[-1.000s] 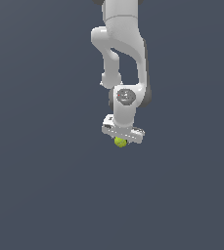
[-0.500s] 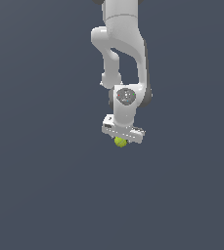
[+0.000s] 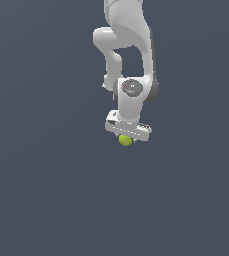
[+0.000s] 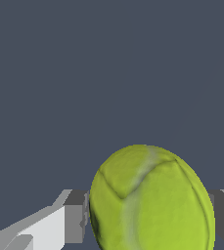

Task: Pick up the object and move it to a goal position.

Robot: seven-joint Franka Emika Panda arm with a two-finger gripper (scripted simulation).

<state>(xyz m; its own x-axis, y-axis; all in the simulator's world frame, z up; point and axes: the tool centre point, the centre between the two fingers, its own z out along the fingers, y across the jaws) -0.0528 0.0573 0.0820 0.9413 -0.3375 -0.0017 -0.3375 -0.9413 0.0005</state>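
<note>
Under the white arm, the pincer (image 3: 126,138) is clamped on the yellow-green ball (image 3: 125,141), the grey pads (image 4: 75,218) pressing its flanks. Risk: the round, seamed surface could roll or squirt out if the squeeze slackens or the arm jerks. No containers visible.

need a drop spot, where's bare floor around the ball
Plain dark grey floor lies bare on every side of the small yellow-green ball. The only crowded spot is at the white tool gripping it.
</note>
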